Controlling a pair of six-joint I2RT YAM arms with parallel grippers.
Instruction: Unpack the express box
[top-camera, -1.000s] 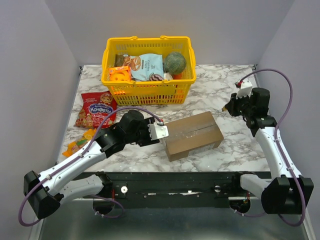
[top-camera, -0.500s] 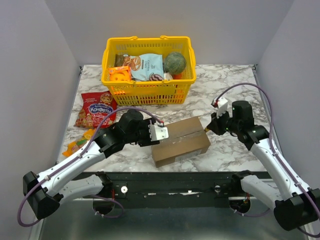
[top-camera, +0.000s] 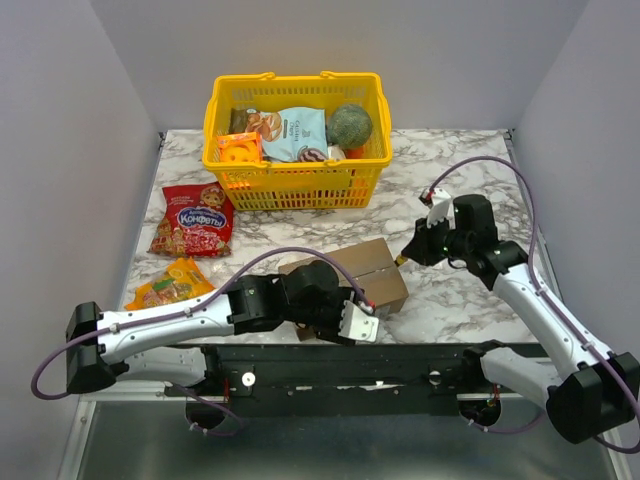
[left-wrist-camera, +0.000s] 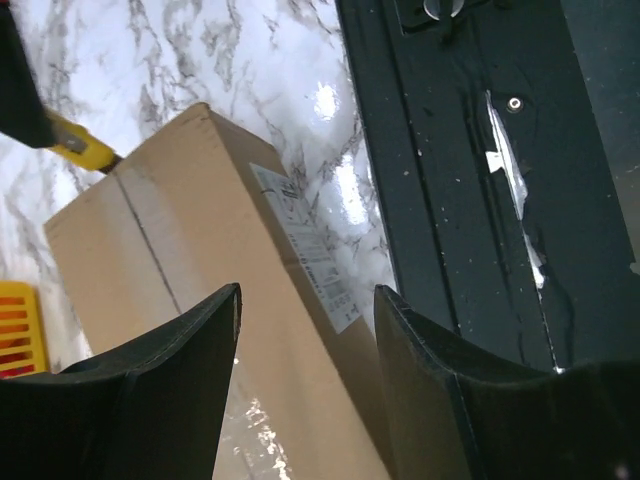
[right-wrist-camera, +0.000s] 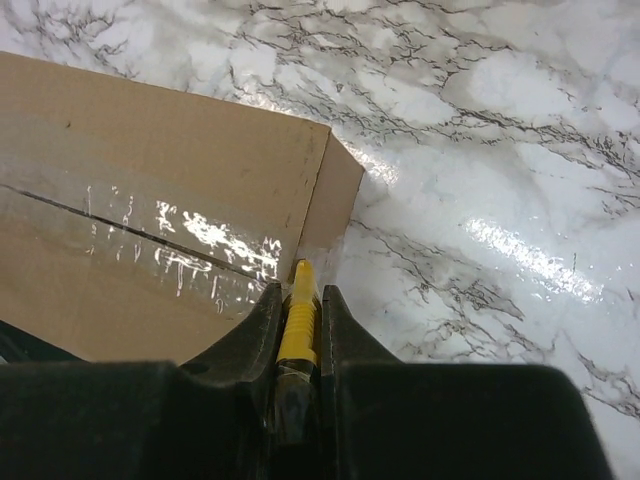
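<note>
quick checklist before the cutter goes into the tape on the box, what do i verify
1. Right hand shut on the yellow cutter: ok.
2. Cutter tip at the end of the express box, by its taped seam: ok.
3. Cutter extended for cutting: cannot tell.
4. Left hand open at the box's near side; bracing contact: cannot tell.
5. Box flat on the table: ok.
6. Taped seam uncut: ok.
</note>
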